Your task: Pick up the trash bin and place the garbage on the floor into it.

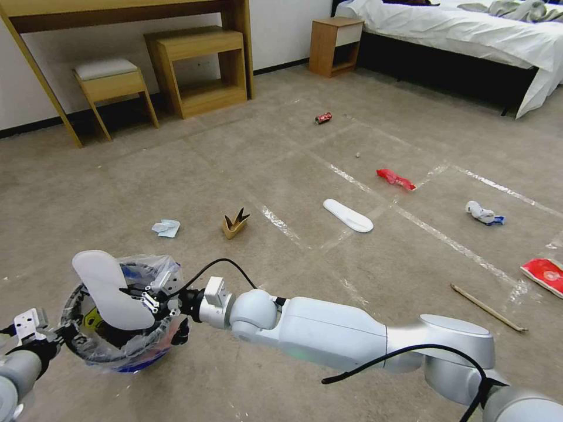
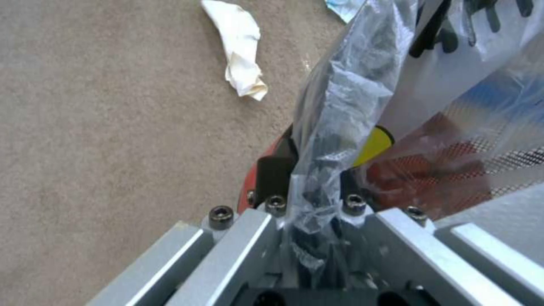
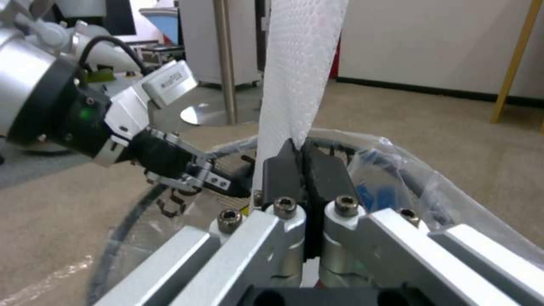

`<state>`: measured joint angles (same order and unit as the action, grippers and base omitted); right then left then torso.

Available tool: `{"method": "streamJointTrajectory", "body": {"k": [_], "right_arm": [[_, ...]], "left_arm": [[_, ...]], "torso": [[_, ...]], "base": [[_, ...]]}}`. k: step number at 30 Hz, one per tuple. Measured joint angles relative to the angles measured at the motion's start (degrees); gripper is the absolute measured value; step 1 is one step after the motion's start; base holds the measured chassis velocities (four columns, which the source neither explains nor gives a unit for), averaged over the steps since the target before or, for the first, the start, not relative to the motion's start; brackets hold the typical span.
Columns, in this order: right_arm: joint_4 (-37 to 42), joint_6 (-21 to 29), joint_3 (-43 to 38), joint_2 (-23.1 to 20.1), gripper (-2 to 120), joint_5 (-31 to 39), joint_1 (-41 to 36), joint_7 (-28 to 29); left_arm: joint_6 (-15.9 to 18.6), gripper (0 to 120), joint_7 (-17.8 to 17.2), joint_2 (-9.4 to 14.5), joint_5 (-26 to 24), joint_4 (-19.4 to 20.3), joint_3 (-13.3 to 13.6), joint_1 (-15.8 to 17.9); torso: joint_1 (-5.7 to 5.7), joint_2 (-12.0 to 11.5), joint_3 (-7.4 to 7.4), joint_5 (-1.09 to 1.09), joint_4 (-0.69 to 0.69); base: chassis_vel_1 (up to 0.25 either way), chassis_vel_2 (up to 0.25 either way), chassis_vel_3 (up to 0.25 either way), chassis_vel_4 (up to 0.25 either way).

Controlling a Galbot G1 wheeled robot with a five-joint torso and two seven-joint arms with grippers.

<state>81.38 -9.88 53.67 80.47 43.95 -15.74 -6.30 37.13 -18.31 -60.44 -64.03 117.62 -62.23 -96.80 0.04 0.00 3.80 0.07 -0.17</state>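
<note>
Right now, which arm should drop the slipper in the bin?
The right. Its gripper already pinches the white slipper above the bin. The left gripper is busy clamping the bin's rim.

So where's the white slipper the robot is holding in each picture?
Head view: white slipper low on the left, over the trash bin, in the right gripper.
Left wrist view: I can't pick it out.
Right wrist view: centre, standing up from that gripper.
Shared landmark: the bin's clear bag.

The flat red wrapper (image 1: 544, 275) is cut by the head view's right edge; the tiny pale speck (image 1: 357, 155) (near the taped grid) is unidentifiable.
</note>
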Motion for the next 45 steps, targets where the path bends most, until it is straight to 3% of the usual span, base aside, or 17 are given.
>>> {"method": "streamJointTrajectory", "body": {"k": [6, 9, 13, 14, 16, 18, 19, 24, 27, 29, 33, 45], "right_arm": [[-1.1, -1.0, 0.3, 0.1, 0, -1.4, 0.1, -0.3], [-1.1, -1.1, 0.4, 0.1, 5, -1.7, 0.1, -0.3], [-1.2, -1.1, 0.4, 0.1, 19, -2.1, -0.1, -0.3], [-1.2, -1.1, 0.5, 0.1, 26, -2.1, -0.2, -0.4], [-1.2, -1.1, 0.5, 0.1, 28, -2.1, -0.2, -0.4], [-1.2, -1.1, 0.5, 0.0, 42, -2.2, -0.3, -0.4], [-1.2, -1.1, 0.5, 0.0, 42, -2.2, -0.3, -0.4], [-0.9, -1.1, 0.4, -0.4, 64, -2.2, -0.6, -0.4], [-0.7, -1.1, 0.4, -0.5, 67, -2.2, -0.6, -0.4], [-0.4, -1.1, 0.3, -0.7, 82, -2.2, -0.8, -0.4], [0.3, -1.1, 0.0, -0.8, 96, -1.8, -0.8, -0.4], [5.4, -0.1, -5.9, -0.6, 100, 3.1, 0.2, 1.7]], "left_arm": [[0.0, 1, 0.0, -0.1, 0.0, 0.1, 0.0, 0.0], [0.0, 1, 0.0, -0.1, 0.1, 0.1, 0.0, 0.0], [0.0, 1, 0.0, -0.2, 0.1, 0.1, 0.0, 0.0], [0.0, 1, 0.0, -0.2, 0.1, 0.1, 0.0, -0.1], [0.0, 1, 0.0, -0.2, 0.1, 0.1, 0.0, -0.1], [0.0, 1, 0.0, -0.2, 0.1, 0.1, 0.0, -0.1], [0.0, 1, 0.0, -0.2, 0.1, 0.1, 0.0, -0.1], [0.0, 1, 0.0, -0.2, 0.2, 0.0, 0.0, 0.0], [0.0, 1, 0.0, -0.2, 0.2, 0.0, 0.0, 0.0], [0.0, 1, 0.1, -0.3, 0.5, -0.2, 0.0, 0.0], [-0.1, 1, 0.1, -0.3, 0.5, -0.3, 0.1, 0.1], [-0.1, 1, 0.2, -0.4, 0.9, -0.9, 0.1, 0.2]], "torso": [[0.00, 0.0, 0.00, 0.00, 0.00], [0.00, 0.0, 0.00, 0.00, 0.00], [0.00, 0.0, 0.00, 0.00, 0.00], [0.00, 0.0, 0.00, 0.00, 0.00], [0.00, 0.0, 0.00, 0.00, 0.00], [0.00, 0.0, 0.00, 0.00, 0.00], [0.00, 0.0, 0.00, 0.00, 0.00], [0.00, 0.0, 0.00, 0.00, 0.00], [0.00, 0.0, 0.00, 0.00, 0.00], [0.00, 0.0, 0.00, 0.00, 0.00], [0.00, 0.0, 0.00, 0.00, 0.00], [0.00, 0.0, 0.00, 0.00, 0.00]], "base": [[0.000, 0.000, 0.000, 0.000], [0.000, 0.000, 0.000, 0.000], [0.000, 0.000, 0.000, 0.000], [0.000, 0.000, 0.000, 0.000], [0.000, 0.000, 0.000, 0.000], [0.000, 0.000, 0.000, 0.000], [0.000, 0.000, 0.000, 0.000], [0.000, 0.000, 0.000, 0.000], [0.000, 0.000, 0.000, 0.000], [0.000, 0.000, 0.000, 0.000], [0.000, 0.000, 0.000, 0.000], [0.000, 0.000, 0.000, 0.000]]}}
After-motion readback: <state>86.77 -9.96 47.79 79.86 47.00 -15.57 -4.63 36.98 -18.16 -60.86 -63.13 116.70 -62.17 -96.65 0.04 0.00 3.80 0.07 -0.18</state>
